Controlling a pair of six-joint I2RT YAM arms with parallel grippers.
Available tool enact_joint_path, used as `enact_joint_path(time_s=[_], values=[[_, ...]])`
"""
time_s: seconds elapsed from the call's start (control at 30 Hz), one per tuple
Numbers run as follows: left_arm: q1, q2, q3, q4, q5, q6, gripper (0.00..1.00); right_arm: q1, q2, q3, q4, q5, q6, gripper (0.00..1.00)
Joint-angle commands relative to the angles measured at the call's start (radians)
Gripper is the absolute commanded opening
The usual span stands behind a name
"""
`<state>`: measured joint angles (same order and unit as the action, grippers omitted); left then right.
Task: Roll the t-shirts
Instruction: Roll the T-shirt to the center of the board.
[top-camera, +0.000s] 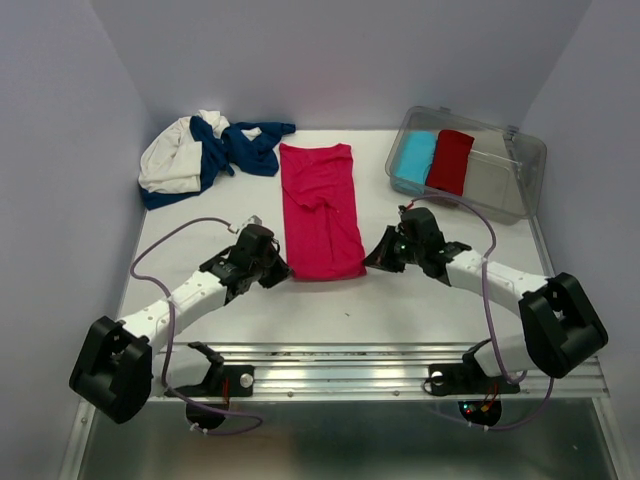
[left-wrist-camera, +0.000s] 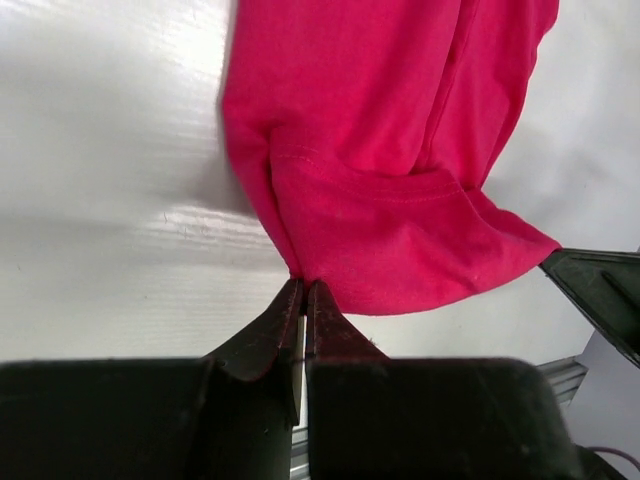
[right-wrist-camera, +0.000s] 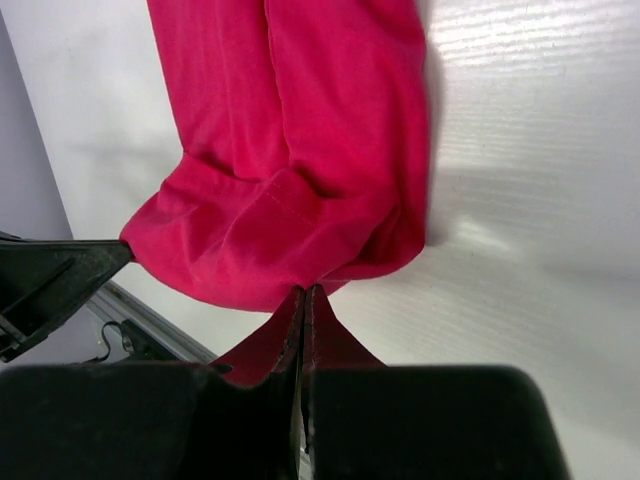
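Pink-red t-shirt (top-camera: 320, 210) lies as a long folded strip on the table (top-camera: 200, 250), and my left gripper (left-wrist-camera: 303, 287) and right gripper (right-wrist-camera: 303, 292) are each pinched shut on a near corner of its hem, so I judge the roll is just starting. Next I must turn both corners over evenly, away from me. How much cloth my right tips hold is hard to see.
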<state>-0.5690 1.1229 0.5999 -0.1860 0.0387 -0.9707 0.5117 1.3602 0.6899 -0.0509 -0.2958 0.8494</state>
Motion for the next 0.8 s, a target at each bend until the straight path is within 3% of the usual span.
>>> enact_joint_path(time_s=[0.0, 0.37, 0.77], values=[[0.029, 0.043, 0.077, -0.007, -0.020, 0.052, 0.00, 0.001, 0.046, 0.075, 0.005, 0.032, -0.035, 0.01], [0.123, 0.172, 0.146, 0.022, -0.002, 0.130, 0.00, -0.009, 0.189, 0.210, 0.006, 0.076, -0.079, 0.01], [0.135, 0.400, 0.290, 0.036, -0.022, 0.225, 0.00, -0.009, 0.312, 0.287, 0.008, 0.145, -0.087, 0.01]])
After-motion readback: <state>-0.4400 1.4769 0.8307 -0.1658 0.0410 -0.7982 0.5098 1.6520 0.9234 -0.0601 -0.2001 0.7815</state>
